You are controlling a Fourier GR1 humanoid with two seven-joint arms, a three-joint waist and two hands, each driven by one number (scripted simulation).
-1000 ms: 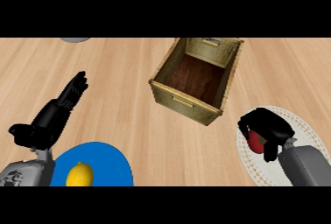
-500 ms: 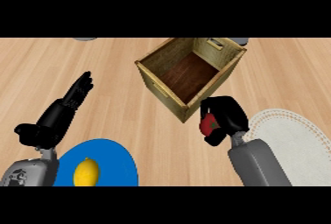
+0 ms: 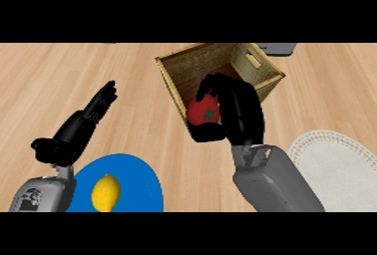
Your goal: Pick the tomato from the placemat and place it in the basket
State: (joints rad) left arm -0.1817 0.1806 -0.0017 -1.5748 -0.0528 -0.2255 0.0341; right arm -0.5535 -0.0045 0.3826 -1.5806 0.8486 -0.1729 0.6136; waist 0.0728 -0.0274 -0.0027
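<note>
Head view looks down on a wooden desk point(image 3: 147, 74). Near the middle, the right hand point(image 3: 234, 107) is curled round a red tomato point(image 3: 204, 111). The tomato sits against the palm, on the hand's left side, with the fingers bent over its top and the thumb under it. Its little green star faces us.

The hand and the tomato are over the near edge of the basket point(image 3: 193, 62). The basket is a brown box with an open top, and it is turned so 1 corner points away from the robot. The tomato looks to be over the low wall of the basket, and part of it is in front of the dark inside. Whether it touches the basket or not cannot be told.

At the right, well apart from the tomato, lies a round white placemat point(image 3: 342, 164). The grey right arm covers a bit of its left edge.

At the left, the left hand point(image 3: 85, 119) is open with its fingers straight and pointing up and away. It holds nothing.

Near the bottom left is a blue plate point(image 3: 136, 184) with 1 yellow lemon point(image 3: 105, 191) on it. The left arm sits just beside the plate.
</note>
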